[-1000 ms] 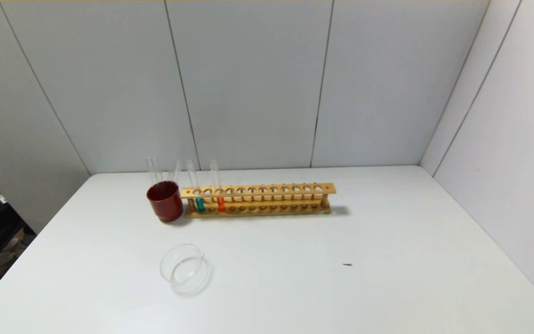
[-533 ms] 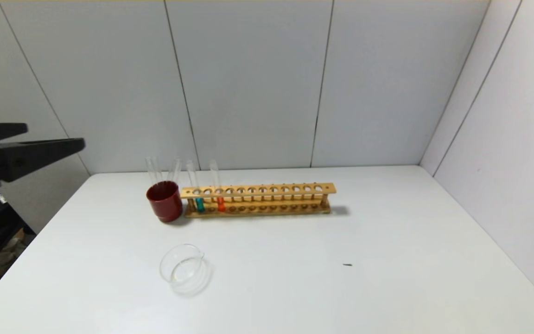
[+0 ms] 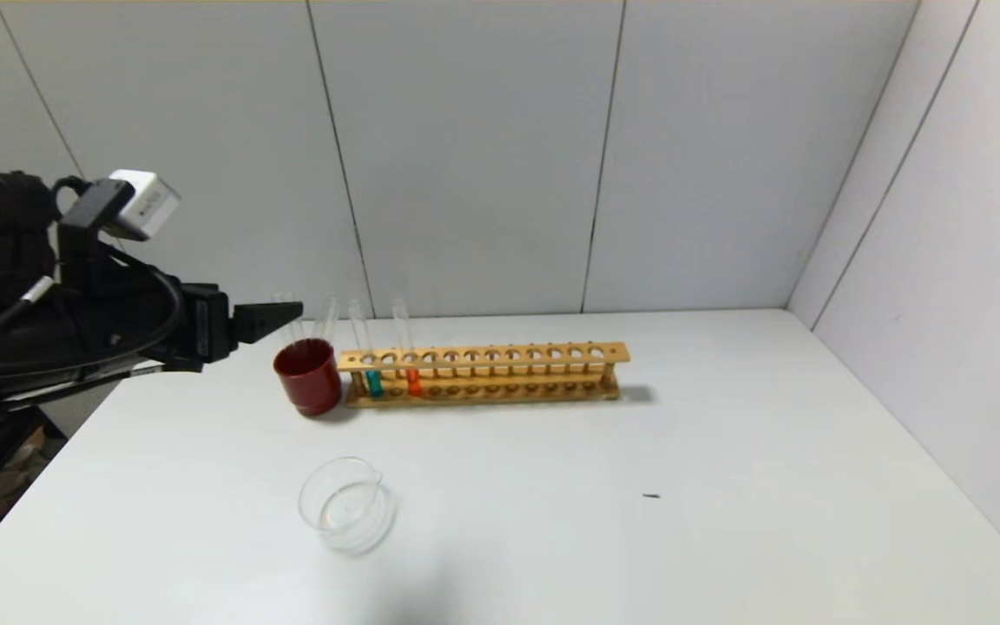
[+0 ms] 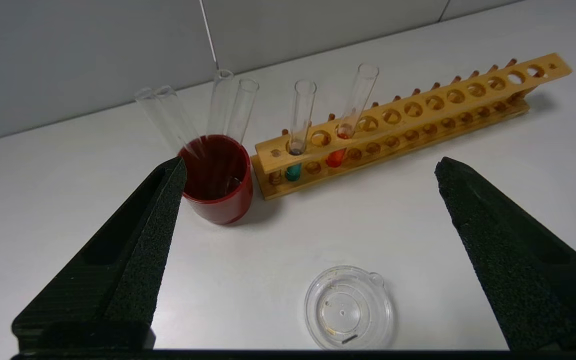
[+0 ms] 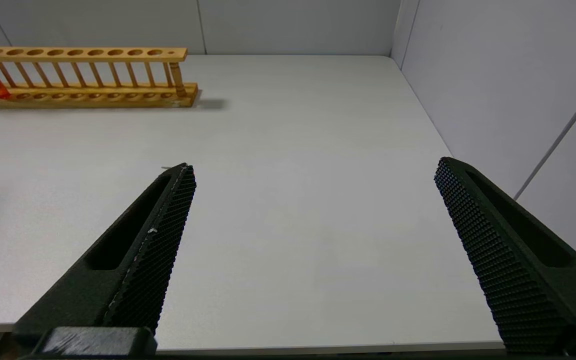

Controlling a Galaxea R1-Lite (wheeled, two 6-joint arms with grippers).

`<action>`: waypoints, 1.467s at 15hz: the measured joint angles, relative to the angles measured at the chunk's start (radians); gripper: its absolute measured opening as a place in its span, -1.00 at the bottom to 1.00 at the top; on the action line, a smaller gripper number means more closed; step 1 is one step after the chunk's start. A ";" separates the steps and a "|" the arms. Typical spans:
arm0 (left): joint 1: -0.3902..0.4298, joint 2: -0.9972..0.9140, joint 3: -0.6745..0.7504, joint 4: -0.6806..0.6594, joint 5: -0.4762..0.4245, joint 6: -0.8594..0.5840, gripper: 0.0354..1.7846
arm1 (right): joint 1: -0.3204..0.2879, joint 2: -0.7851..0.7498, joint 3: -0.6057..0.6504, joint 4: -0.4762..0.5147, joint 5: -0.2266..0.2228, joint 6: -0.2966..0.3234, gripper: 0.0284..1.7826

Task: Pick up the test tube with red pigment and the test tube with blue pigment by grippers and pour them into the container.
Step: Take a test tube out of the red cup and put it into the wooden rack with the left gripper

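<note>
Bright even light, soft short shadows, sharp focus, slight edge distortion

Black left gripper [image 4: 308,170], textured tapering fingers [image 4: 133,260]; black cables [image 3: 57,347]; white camera block [image 3: 146,201].

A long wooden rack [image 3: 487,373] stands on the white counter [image 3: 726,521] near the grey panelled wall [image 3: 465,156], most of its holes unfilled. Just beside its end sits a dark red cup [image 3: 308,377] with plain clear tubes [image 4: 228,105] leaning inside. A small dark speck [image 3: 650,496] lies well apart from them
</note>
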 joint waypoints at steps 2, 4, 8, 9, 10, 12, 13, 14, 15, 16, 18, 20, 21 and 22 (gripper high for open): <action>-0.011 0.082 0.021 -0.069 0.012 -0.010 0.96 | 0.000 0.000 0.000 0.000 0.000 0.000 0.96; -0.027 0.165 0.029 -0.140 0.030 -0.030 0.96 | 0.000 0.000 0.000 0.000 0.000 0.000 0.96; -0.054 0.285 0.023 -0.221 0.043 -0.037 0.96 | 0.000 0.000 0.000 0.000 0.000 0.000 0.96; -0.060 0.310 0.017 -0.235 0.050 -0.040 0.96 | 0.000 0.000 0.000 0.000 0.000 0.000 0.96; -0.063 0.333 0.010 -0.251 0.062 -0.042 0.96 | 0.000 0.000 0.000 0.000 0.000 0.000 0.96; -0.067 0.378 -0.006 -0.284 0.088 -0.044 0.96 | 0.000 0.000 0.000 0.000 0.000 0.000 0.96; -0.070 0.396 -0.012 -0.288 0.090 -0.045 0.96 | 0.000 0.000 0.000 0.000 0.000 0.000 0.96; -0.072 0.412 -0.023 -0.289 0.091 -0.050 0.96 | 0.000 0.000 0.000 0.000 0.000 0.000 0.96; -0.074 0.424 -0.033 -0.288 0.091 -0.063 0.96 | 0.000 0.000 0.000 0.000 0.000 0.000 0.96; -0.077 0.435 -0.046 -0.286 0.091 -0.070 0.96 | 0.000 0.000 0.000 0.000 0.000 0.000 0.96; -0.085 0.455 -0.071 -0.288 0.091 -0.073 0.96 | 0.000 0.000 0.000 0.000 0.000 0.000 0.96; -0.095 0.476 -0.088 -0.289 0.092 -0.083 0.96 | 0.000 0.000 0.000 0.000 0.000 0.000 0.96; -0.099 0.488 -0.095 -0.289 0.095 -0.086 0.96 | 0.000 0.000 0.000 0.000 0.000 0.000 0.96; -0.100 0.499 -0.102 -0.290 0.100 -0.087 0.96 | 0.000 0.000 0.000 0.000 0.000 0.000 0.96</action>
